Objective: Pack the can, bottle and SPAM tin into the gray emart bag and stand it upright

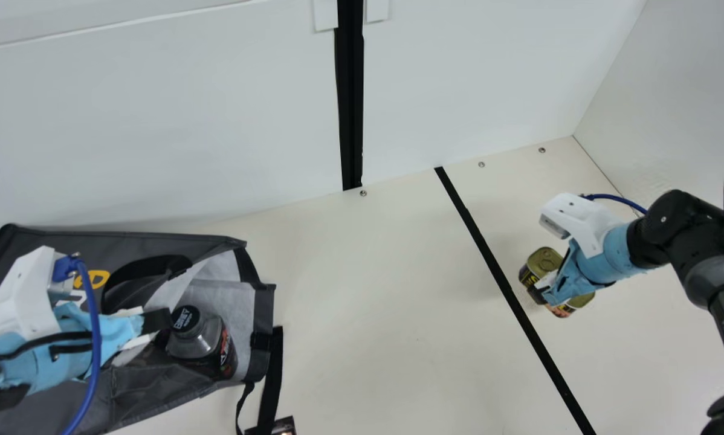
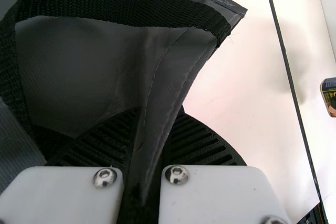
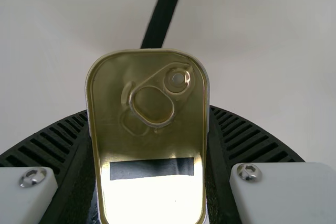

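Note:
The gray bag (image 1: pixel 156 386) lies at the main view's left, its mouth facing right. The bottle (image 1: pixel 196 338) is inside that mouth, black cap showing. My left gripper (image 1: pixel 156 321) is at the mouth beside the cap; in the left wrist view the left gripper (image 2: pixel 149 150) is shut on a fold of the bag's edge (image 2: pixel 170 87). My right gripper (image 1: pixel 549 289) is at the SPAM tin (image 1: pixel 543 261) on the right. In the right wrist view the right gripper (image 3: pixel 151 145) has its fingers pressed against both sides of the tin (image 3: pixel 149 145), pull-ring face toward the camera. Whether the tin touches the table cannot be told.
A black strip (image 1: pixel 489 260) crosses the cream table (image 1: pixel 368 338) between bag and tin. A black strap (image 1: pixel 271 374) hangs off the bag near a small dark object (image 1: pixel 284 426) at the bottom edge. White walls (image 1: pixel 156 133) stand behind and at the right.

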Controlling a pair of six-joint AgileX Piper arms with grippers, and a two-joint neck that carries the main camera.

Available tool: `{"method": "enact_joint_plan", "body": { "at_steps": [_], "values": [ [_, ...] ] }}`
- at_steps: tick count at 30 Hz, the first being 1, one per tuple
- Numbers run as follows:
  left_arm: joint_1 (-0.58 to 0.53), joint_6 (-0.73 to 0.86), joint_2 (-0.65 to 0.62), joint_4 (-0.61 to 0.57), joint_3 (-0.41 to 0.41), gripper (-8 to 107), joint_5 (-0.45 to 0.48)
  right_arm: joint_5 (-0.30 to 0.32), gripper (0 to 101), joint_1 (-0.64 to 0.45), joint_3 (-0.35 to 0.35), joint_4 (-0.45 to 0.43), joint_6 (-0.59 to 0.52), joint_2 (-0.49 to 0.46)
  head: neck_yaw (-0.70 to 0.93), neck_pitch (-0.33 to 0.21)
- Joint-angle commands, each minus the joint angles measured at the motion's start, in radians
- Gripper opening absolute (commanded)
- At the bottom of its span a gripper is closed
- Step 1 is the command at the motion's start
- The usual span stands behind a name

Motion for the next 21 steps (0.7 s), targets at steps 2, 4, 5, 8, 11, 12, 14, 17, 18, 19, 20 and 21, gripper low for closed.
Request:
{"method": "enact_joint_plan", "body": {
  "at_steps": [2,4,5,8,11,12,14,17,18,19,20,21],
  "values": [
    [0.000,0.000,0.000,0.000,0.000,-8,0.000,0.017,0,0.031,-0.010,0.001,-0.014,-0.001,-0.001,-0.023],
    [0.000,0.000,0.000,0.000,0.000,-8,0.000,0.028,0,0.051,-0.019,0.003,-0.025,-0.002,-0.001,-0.023],
    [0.000,0.000,0.000,0.000,0.000,-8,0.000,0.033,0,0.060,-0.022,0.004,-0.030,-0.003,-0.001,-0.023],
    [0.000,0.000,0.000,0.000,0.000,-8,0.000,0.046,0,0.089,-0.029,0.008,-0.046,-0.007,-0.001,-0.023],
    [0.000,0.000,0.000,0.000,0.000,-8,0.000,0.061,0,0.116,-0.035,0.012,-0.061,-0.014,-0.001,-0.023],
    [0.000,0.000,0.000,0.000,0.000,-8,0.000,0.067,0,0.126,-0.036,0.014,-0.066,-0.017,-0.001,-0.023],
    [0.000,0.000,0.000,0.000,0.000,-8,0.000,0.075,0,0.146,-0.036,0.017,-0.076,-0.022,-0.001,-0.023],
    [0.000,0.000,0.000,0.000,0.000,-8,0.000,0.086,0,0.178,-0.034,0.020,-0.088,-0.033,-0.001,-0.023],
    [0.000,0.000,0.000,0.000,0.000,-8,0.000,0.090,0,0.189,-0.033,0.022,-0.093,-0.037,-0.001,-0.023],
    [0.000,0.000,0.000,0.000,0.000,-8,0.000,0.093,0,0.201,-0.031,0.023,-0.097,-0.041,-0.001,-0.023],
    [0.000,0.000,0.000,0.000,0.000,-8,0.000,0.097,0,0.213,-0.029,0.024,-0.099,-0.046,-0.001,-0.023],
    [0.000,0.000,0.000,0.000,0.000,-8,0.000,0.100,0,0.226,-0.026,0.025,-0.102,-0.051,-0.001,-0.023]
  ]
}}
